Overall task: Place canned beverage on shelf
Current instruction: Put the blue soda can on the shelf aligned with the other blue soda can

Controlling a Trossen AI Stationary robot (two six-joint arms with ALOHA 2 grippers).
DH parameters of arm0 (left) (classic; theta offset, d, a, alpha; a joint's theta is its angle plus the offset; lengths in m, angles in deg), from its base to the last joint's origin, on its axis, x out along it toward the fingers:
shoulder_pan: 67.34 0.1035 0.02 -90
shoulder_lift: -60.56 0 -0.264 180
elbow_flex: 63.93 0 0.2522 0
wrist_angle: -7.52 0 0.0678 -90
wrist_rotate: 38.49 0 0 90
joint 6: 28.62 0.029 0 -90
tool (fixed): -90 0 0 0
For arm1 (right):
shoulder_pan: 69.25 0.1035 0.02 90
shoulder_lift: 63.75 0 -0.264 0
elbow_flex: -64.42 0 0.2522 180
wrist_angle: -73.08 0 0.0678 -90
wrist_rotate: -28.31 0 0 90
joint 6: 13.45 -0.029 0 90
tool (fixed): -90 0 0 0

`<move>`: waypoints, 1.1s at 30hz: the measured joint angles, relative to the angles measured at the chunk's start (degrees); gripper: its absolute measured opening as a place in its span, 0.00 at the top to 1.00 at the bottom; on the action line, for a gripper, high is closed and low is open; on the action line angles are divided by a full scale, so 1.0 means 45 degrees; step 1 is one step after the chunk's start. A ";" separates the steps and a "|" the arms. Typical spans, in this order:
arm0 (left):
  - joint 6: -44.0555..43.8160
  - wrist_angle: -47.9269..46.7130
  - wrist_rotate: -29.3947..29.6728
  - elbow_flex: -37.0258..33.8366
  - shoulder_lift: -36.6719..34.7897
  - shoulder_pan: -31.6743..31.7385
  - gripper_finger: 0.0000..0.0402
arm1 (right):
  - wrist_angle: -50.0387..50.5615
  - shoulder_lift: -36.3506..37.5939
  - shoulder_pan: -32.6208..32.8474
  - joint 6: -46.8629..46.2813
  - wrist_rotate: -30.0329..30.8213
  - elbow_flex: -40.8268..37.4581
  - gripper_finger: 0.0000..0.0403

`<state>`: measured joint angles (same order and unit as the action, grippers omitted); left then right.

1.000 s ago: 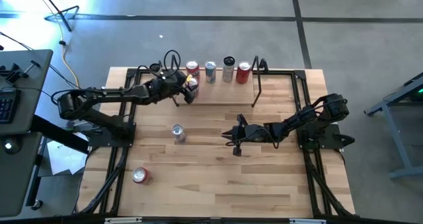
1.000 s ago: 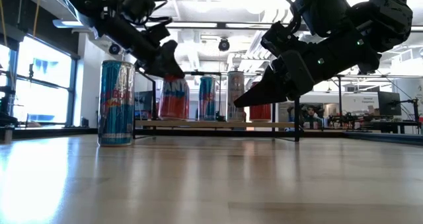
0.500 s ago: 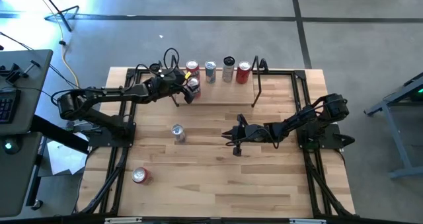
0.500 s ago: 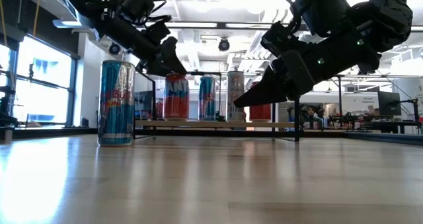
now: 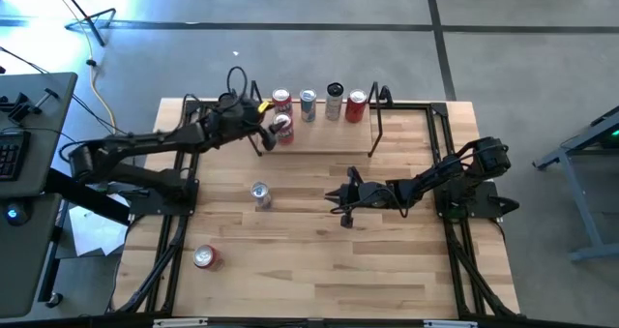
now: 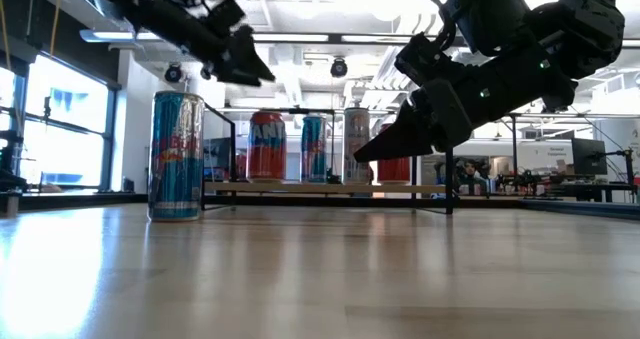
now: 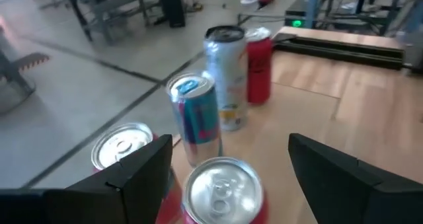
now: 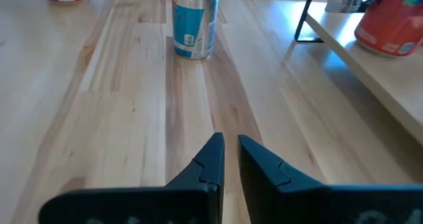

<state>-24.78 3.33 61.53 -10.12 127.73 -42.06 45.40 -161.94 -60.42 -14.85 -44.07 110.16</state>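
Left gripper (image 5: 263, 133) is hovering open over the red can (image 5: 281, 127) standing at the shelf's (image 5: 329, 137) left end. Right gripper (image 5: 334, 200) is sitting closed mid-table, empty.

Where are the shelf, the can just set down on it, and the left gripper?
Shelf (image 5: 329, 139): high view, bare front part of the plank.
Red can (image 5: 282, 126): high view, its silver top.
Left gripper (image 7: 228, 161): left wrist view, open, midway between its fingertips above the red can.
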 joint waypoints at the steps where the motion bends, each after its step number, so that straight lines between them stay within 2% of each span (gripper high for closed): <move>1: 0.0144 -0.0313 0.0000 0.0000 -0.0328 -0.0162 0.27 | -0.0027 0.0000 -0.0003 0.0057 0.0033 0.0000 0.93; 5: 0.0415 -0.2158 0.0235 0.0009 -0.1517 -0.1341 0.31 | -0.0397 0.0000 -0.0017 0.0090 -0.0065 0.0000 0.93; 8: 0.0733 -0.2571 0.1354 -0.0451 -0.2012 -0.2886 0.38 | -0.1131 0.0000 -0.0017 0.0448 -0.0829 0.0000 0.93; 13: 0.1179 -0.2335 0.3620 -0.1844 -0.2586 -0.5532 0.54 | -0.2729 -0.0002 -0.0107 0.0553 -0.1845 0.0104 0.93; 17: 0.0887 -0.1013 0.4559 -0.3143 -0.3096 -0.7162 0.68 | -0.2822 -0.0498 -0.0128 0.0618 -0.2135 0.1153 0.89; 21: 0.0832 0.0464 0.5520 -0.4189 -0.3792 -0.8255 0.77 | -0.1812 -0.1756 -0.0207 0.0633 -0.3403 0.3332 0.74; 25: 0.0861 0.0857 0.6670 -0.4833 -0.4661 -0.8770 0.83 | -0.0004 -0.3070 -0.0364 0.0951 -0.3341 0.5879 0.51; 28: 0.0778 0.0817 0.6994 -0.5144 -0.5309 -0.8956 0.84 | 0.0896 -0.3811 -0.0562 0.1104 -0.3298 0.7471 0.35; 30: 0.0777 0.0822 0.6991 -0.5304 -0.5689 -0.9032 0.84 | 0.1203 -0.4173 -0.0710 0.1253 -0.3255 0.8215 0.28; 33: 0.0795 0.0857 0.6986 -0.5566 -0.6164 -0.9078 0.84 | 0.1210 -0.4562 -0.0920 0.1325 -0.3136 0.8932 0.24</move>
<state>-21.20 7.19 92.96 -35.16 99.99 -82.91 50.84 -182.47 -64.56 -8.89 -58.18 150.36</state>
